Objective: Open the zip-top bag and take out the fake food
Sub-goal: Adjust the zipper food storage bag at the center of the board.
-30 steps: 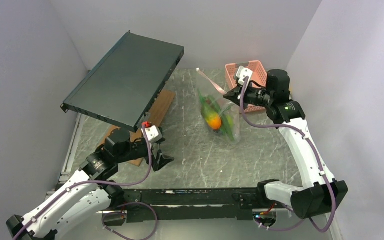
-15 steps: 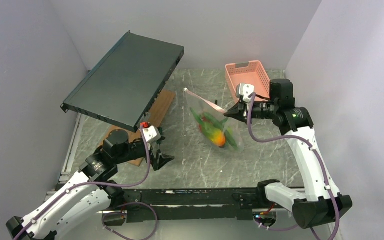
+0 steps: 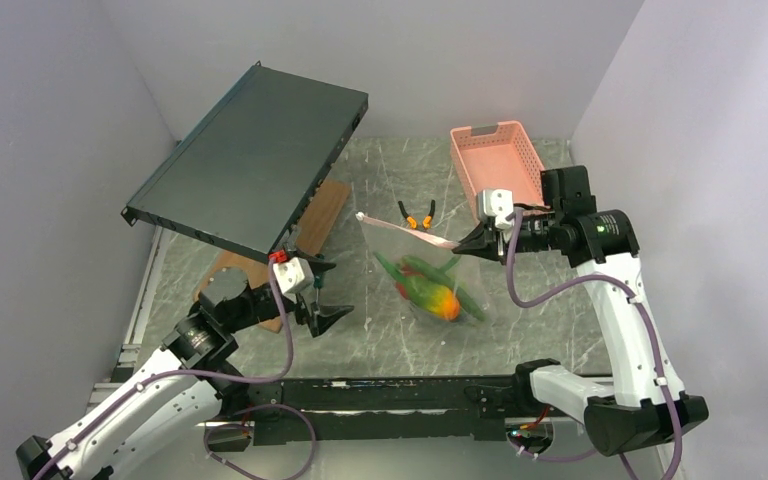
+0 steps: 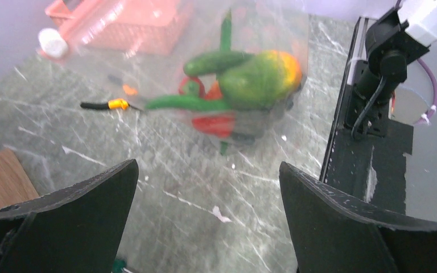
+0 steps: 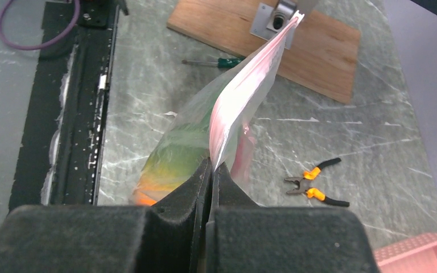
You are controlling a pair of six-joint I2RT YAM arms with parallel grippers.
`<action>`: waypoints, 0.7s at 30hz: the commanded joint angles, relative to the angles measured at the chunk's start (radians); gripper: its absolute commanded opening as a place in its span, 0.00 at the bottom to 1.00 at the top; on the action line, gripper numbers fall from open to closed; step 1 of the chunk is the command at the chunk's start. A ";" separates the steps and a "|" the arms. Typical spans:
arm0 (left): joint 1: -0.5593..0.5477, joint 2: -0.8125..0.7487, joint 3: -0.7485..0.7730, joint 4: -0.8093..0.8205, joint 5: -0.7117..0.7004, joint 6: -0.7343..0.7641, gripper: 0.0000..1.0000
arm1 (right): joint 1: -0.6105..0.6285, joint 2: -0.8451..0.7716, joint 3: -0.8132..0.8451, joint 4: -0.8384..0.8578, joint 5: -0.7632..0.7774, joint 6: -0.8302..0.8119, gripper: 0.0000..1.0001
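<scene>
Above table (image 3: 520,330), right end effector (image 3: 465,240) clamps the zip strip (image 3: 410,229) of the zip-top bag (image 3: 430,275), its free end pointing toward the spread, empty left end effector (image 3: 328,292).

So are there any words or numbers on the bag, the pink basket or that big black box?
None: no words, numbers or signs can be read anywhere in these pictures.
The zip-top bag, the pink basket and the big black box show plain surfaces with no print.

Bare table (image 3: 380,335) separates left fingers (image 3: 332,318) from zip-top bag (image 3: 415,265) — pliers (image 3: 417,215) beyond.
</scene>
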 commanded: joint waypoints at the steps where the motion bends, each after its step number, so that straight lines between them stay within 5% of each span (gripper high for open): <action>1: -0.001 0.010 -0.029 0.256 0.021 0.028 1.00 | -0.003 -0.003 0.051 -0.134 -0.119 -0.187 0.00; 8: 0.000 0.097 -0.058 0.443 0.036 0.028 1.00 | -0.003 -0.031 0.053 -0.174 -0.160 -0.233 0.00; 21: 0.003 0.190 -0.159 0.712 -0.088 -0.189 1.00 | -0.004 -0.054 0.101 -0.294 -0.195 -0.314 0.00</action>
